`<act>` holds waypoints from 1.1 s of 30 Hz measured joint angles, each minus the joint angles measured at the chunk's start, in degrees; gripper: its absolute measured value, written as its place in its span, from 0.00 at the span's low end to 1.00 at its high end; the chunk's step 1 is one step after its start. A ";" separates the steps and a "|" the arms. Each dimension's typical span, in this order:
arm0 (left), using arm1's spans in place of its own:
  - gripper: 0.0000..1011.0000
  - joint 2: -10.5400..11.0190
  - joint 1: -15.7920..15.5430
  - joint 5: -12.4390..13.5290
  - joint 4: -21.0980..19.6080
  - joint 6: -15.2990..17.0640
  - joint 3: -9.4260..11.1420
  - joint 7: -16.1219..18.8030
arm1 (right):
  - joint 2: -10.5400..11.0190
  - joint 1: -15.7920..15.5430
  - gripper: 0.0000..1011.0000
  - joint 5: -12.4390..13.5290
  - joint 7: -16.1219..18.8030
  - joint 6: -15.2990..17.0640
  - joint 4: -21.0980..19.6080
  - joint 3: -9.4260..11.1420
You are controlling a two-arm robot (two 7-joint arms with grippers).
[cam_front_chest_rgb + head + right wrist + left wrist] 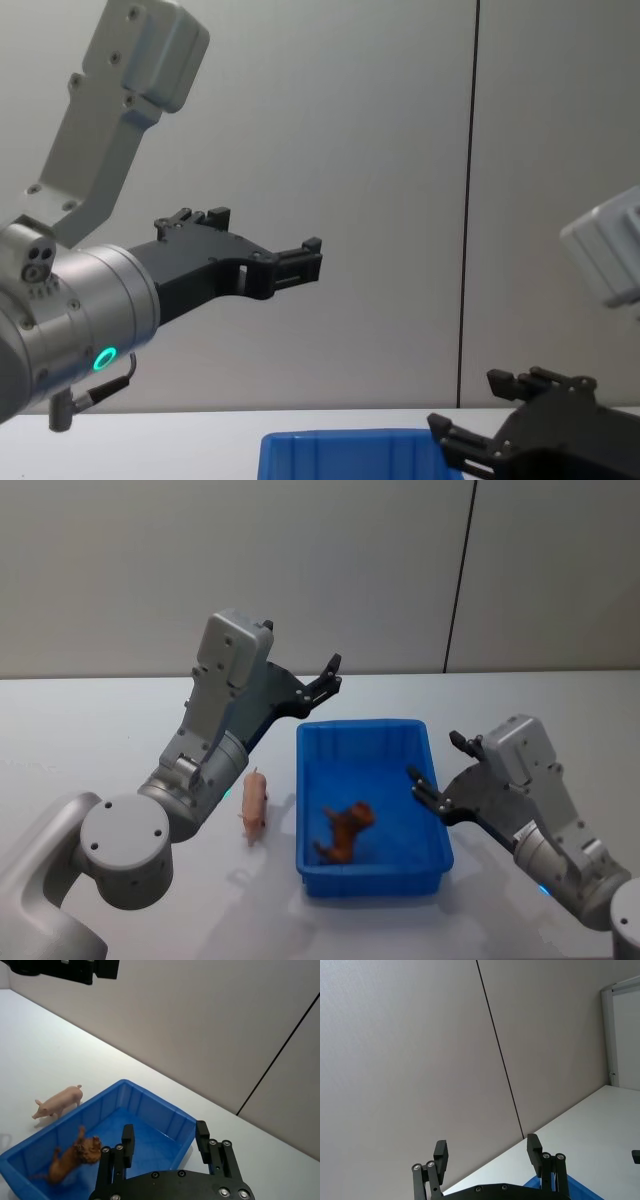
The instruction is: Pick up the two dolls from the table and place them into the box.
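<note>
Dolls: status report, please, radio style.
Left gripper open, raised near box far-left corner. Right gripper open at its right rim. Brown doll in box; pink doll on table, left of box. No obstruction seen.

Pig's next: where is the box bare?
Free: the box's far half, behind the brown toy, and right of it. Crowded: near left, around the toy. Right gripper at the right rim; left gripper high by the back left corner.
</note>
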 joint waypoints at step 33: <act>0.99 0.00 0.00 0.00 0.00 0.00 0.00 0.01 | 2.63 -3.08 0.99 9.32 -13.84 7.38 1.76 5.10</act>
